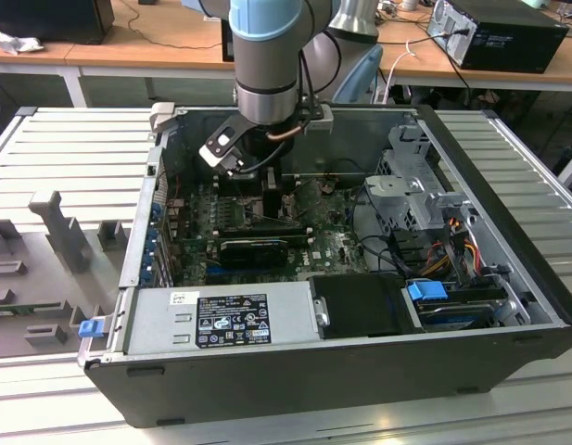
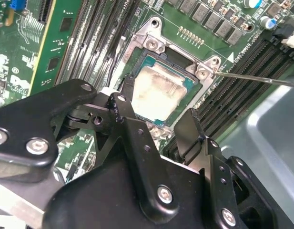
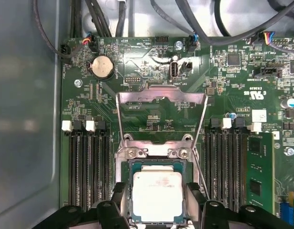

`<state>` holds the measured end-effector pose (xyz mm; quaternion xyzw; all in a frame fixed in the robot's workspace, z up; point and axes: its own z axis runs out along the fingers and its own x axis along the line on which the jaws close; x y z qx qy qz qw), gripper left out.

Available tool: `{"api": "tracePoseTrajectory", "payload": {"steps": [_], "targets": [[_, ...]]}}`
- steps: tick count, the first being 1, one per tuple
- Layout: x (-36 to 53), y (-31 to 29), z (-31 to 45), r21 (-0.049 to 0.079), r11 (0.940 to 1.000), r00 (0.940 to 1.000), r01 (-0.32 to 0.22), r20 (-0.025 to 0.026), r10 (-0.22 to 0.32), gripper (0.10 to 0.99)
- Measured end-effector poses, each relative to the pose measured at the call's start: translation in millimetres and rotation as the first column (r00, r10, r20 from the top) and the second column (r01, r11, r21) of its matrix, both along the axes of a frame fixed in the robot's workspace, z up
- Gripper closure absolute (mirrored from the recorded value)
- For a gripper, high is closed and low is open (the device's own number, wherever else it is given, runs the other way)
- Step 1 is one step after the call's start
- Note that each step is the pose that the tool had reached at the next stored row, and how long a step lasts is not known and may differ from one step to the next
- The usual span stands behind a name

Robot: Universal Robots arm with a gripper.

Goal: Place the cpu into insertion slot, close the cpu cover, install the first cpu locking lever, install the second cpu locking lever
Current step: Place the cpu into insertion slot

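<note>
As the open computer case (image 1: 360, 380) swallows the robot arm (image 1: 267, 56), its gripper (image 3: 157, 191) hangs released, jaws spread either side of the socket (image 3: 158, 162). The job looks to stand between seating and covering: the first wrist view has the cover (image 3: 161, 96) raised behind the socket, the chip (image 3: 157, 196) lying flat inside. Closing would call for tipping that frame down squarely. The second wrist view adds a thin lever rod (image 2: 256, 78) jutting beside the socket.

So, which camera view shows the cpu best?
The first wrist view: it looks straight down on the cpu, whose pale top shows almost whole. The second wrist view shows it at a slant, beyond the black fingers. In the exterior view the arm stands over that place.
</note>
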<state>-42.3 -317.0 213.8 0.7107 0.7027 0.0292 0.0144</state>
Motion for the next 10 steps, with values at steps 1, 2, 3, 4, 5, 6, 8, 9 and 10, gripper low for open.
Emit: {"api": "tracePoseTrajectory", "payload": {"steps": [1, 2, 3, 4, 5, 6, 8, 9, 10], "targets": [[0.0, 0.0, 2.0, 0.0, 1.0, 1.0, 0.0, 0.0, 0.0, 0.478], [0.0, 0.0, 4.3, 0.0, 1.0, 1.0, 0.0, 0.0, 0.0, 0.478], [0.0, 0.0, 6.1, 0.0, 1.0, 1.0, 0.0, 0.0, 0.0, 0.478], [0.0, 0.0, 8.2, 0.0, 1.0, 1.0, 0.0, -0.0001, 0.0, 0.478], [0.0, 0.0, 10.5, 0.0, 1.0, 1.0, 0.0, 0.0, 0.0, 0.478], [0.1, -0.5, 11.6, 0.0, 1.0, 1.0, 0.0, 0.0001, 0.0, 0.557], [0.0, -1.4, 12.0, 0.0, 1.0, 1.0, 0.0, 0.0, 0.0, 0.682], [0.0, -1.6, 12.3, 0.0, 1.0, 1.0, 0.0, 0.0, 0.0, 0.741], [0.0, -1.7, 12.5, 0.0, 1.0, 1.0, 0.0, 0.0, 0.0, 0.741]]}}
